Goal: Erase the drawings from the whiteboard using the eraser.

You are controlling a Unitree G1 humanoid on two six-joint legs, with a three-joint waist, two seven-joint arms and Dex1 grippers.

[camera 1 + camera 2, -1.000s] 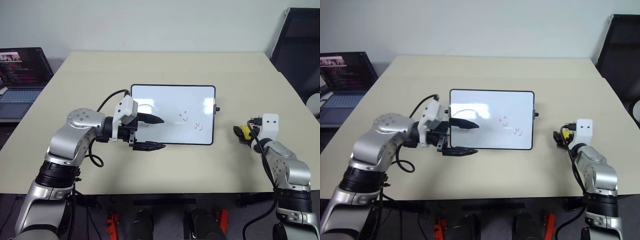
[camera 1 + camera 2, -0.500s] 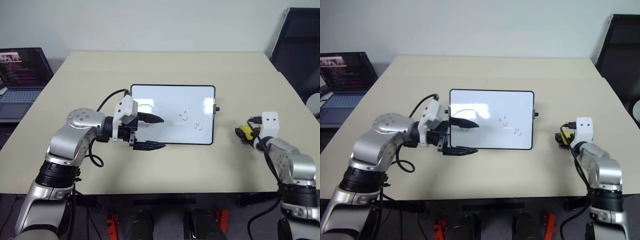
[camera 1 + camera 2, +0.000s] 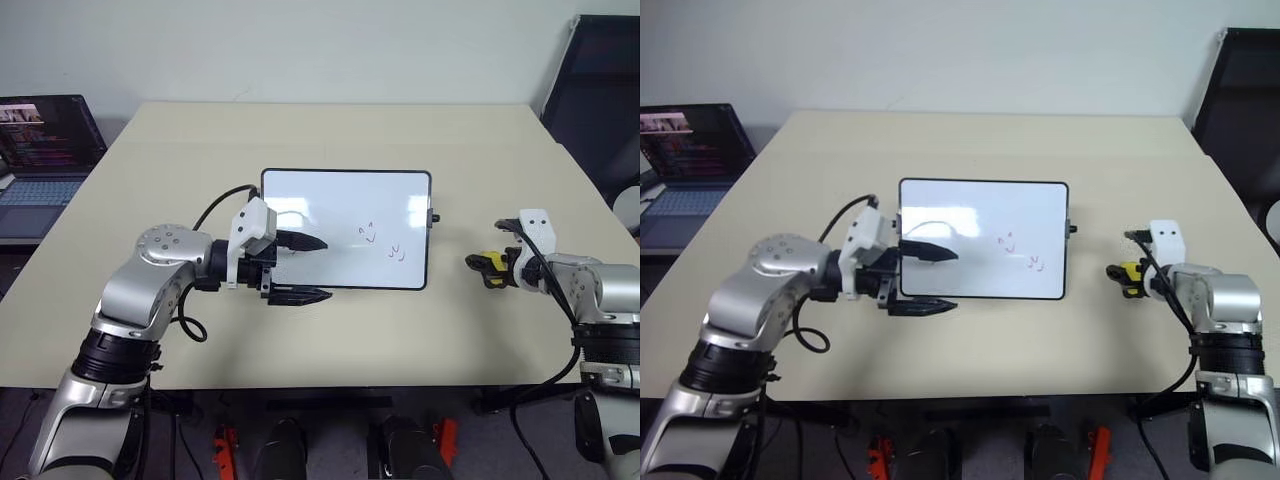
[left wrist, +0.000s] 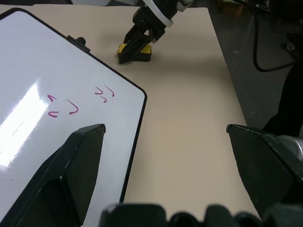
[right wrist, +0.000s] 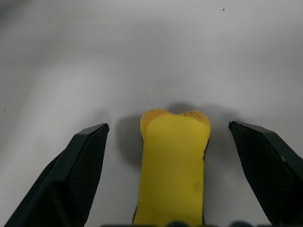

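Beige bench (image 3: pixel 330 140) is carrying the whiteboard (image 3: pixel 340 205) at its middle, drawings (image 3: pixel 383 242) sitting toward the board's right edge. My left hand (image 3: pixel 298 267) is hovering wide at the board's left edge. My right hand (image 3: pixel 487 268) is spreading wide around the eraser (image 3: pixel 490 266) near the bench's right edge.

Left wrist: my fingers (image 4: pixel 71 165) are straddling the board's corner.

Right wrist: the yellow block (image 5: pixel 173 165) is lying between my unclosed fingers (image 5: pixel 71 165).

Bare table (image 3: pixel 455 300) between whiteboard (image 3: pixel 330 215) and eraser (image 3: pixel 490 266)
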